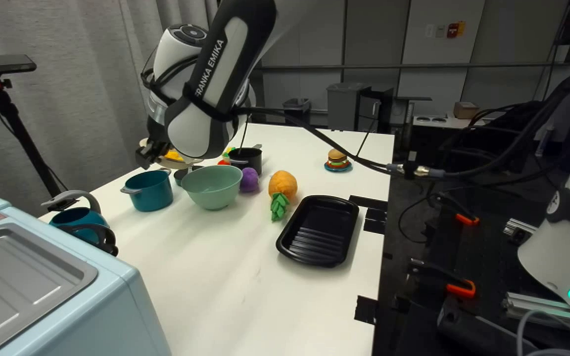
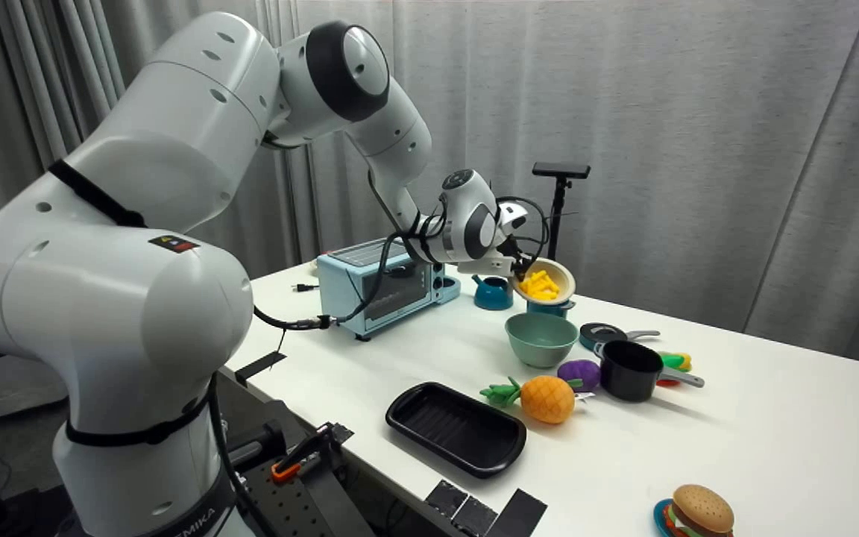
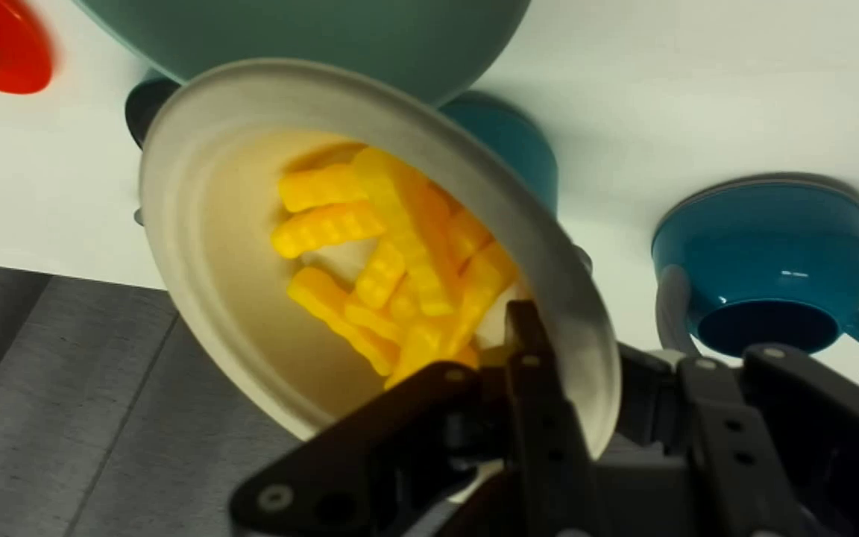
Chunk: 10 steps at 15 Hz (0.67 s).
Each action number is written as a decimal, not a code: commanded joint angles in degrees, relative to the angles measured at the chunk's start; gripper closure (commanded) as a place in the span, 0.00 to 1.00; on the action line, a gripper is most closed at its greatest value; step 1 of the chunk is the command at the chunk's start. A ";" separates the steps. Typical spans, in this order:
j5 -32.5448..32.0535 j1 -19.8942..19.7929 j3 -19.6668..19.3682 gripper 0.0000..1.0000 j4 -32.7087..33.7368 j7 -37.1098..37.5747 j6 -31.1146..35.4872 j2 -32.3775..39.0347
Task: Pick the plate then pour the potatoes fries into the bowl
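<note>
The tool [image 3: 582,365] pinches the plate [image 3: 209,231] by its rim, holding it tilted, up off the desk [image 1: 240,287]! Fries [image 3: 400,253] lie heaped inside. And the bowl [image 1: 212,187]? Upright on the desk, near the plate, between the teal pot [image 1: 150,192] and the purple toy [image 1: 249,179] in an exterior view.

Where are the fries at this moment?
In an exterior view, the fries are right of centre, inside the tilted plate the gripper holds beyond the green bowl.
</note>
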 commanded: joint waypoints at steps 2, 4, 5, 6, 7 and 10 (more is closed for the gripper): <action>-2.52 -7.34 6.53 0.99 2.75 -0.82 -6.03 -2.36; -2.90 -9.74 8.81 0.99 2.60 -0.44 -8.04 -3.65; -2.77 -7.38 8.06 0.99 0.43 2.02 -6.81 -3.28; -3.04 -8.51 9.21 0.99 0.30 1.86 -7.54 -3.88; -3.17 -8.98 9.92 0.99 0.09 1.94 -8.08 -4.06; -3.30 -9.73 11.90 0.99 -0.17 1.96 -9.66 -4.19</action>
